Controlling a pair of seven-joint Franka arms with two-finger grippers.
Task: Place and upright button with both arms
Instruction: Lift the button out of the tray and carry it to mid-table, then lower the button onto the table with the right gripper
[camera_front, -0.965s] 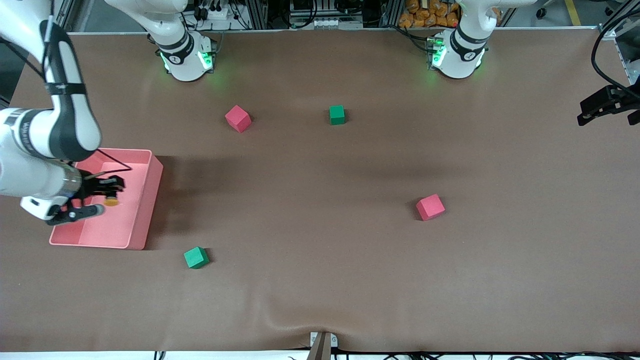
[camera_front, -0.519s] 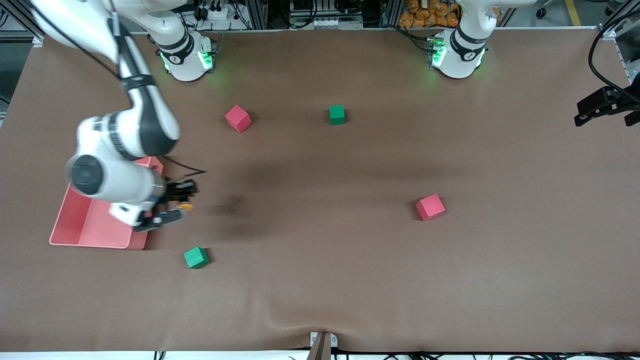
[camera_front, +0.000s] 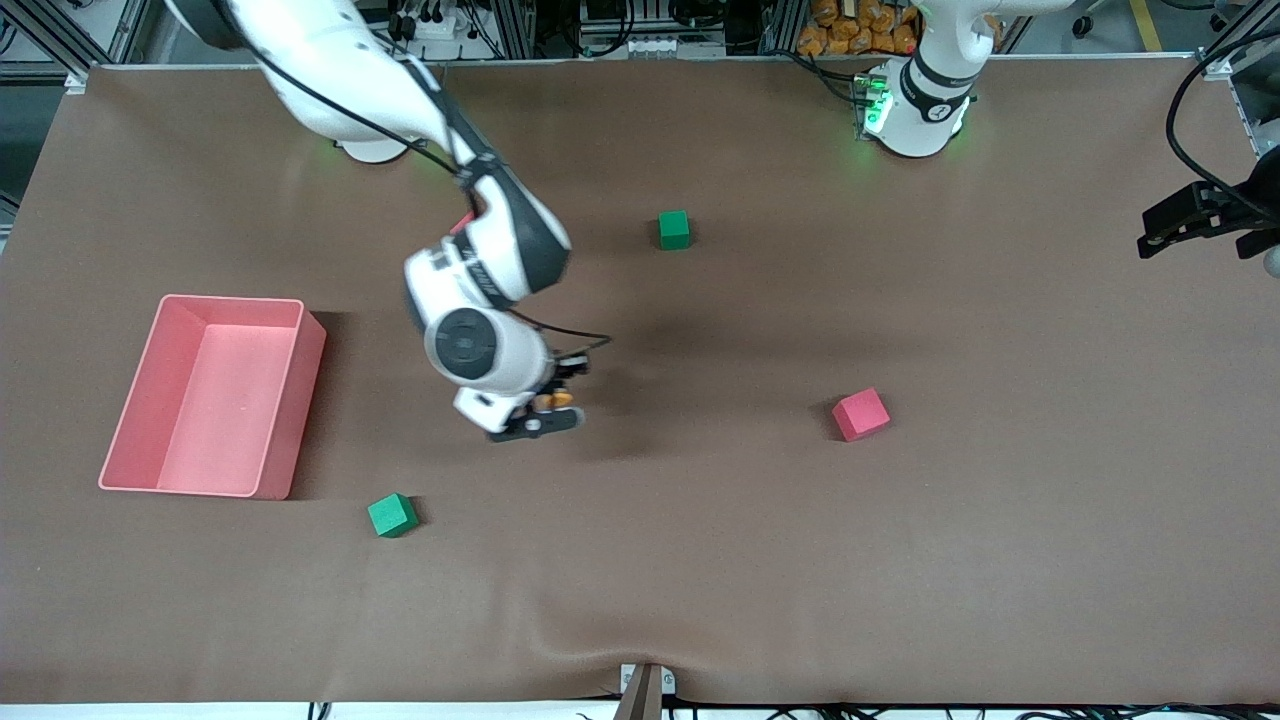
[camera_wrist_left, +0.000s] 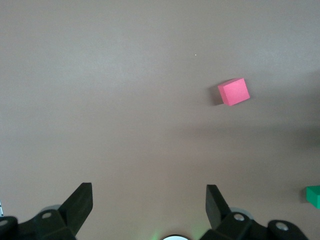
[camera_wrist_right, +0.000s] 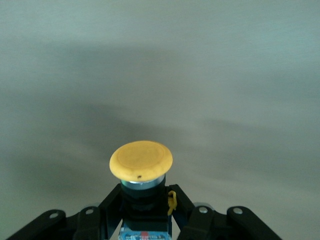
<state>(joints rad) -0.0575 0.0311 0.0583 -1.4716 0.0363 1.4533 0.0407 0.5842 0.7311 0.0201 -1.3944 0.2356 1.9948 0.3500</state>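
My right gripper (camera_front: 550, 402) is shut on the button (camera_front: 556, 399) and holds it in the air over the bare middle of the table. In the right wrist view the round orange cap (camera_wrist_right: 141, 160) faces up toward the camera, and the black body sits clamped in the right gripper (camera_wrist_right: 145, 202). My left gripper (camera_front: 1190, 220) hangs open and empty over the left arm's end of the table. Its two black fingertips (camera_wrist_left: 80, 200) stand wide apart in the left wrist view, with only table between them.
An empty pink bin (camera_front: 310, 370) stands at the right arm's end. A green cube (camera_front: 392, 515) lies nearer the front camera, another green cube (camera_front: 674, 229) nearer the bases. A red cube (camera_front: 860, 414) lies toward the left arm's side and shows in the left wrist view (camera_wrist_left: 233, 92).
The right arm has lifted the button out of the pink bin and swung it toward the middle of the table. The left gripper has barely shifted.
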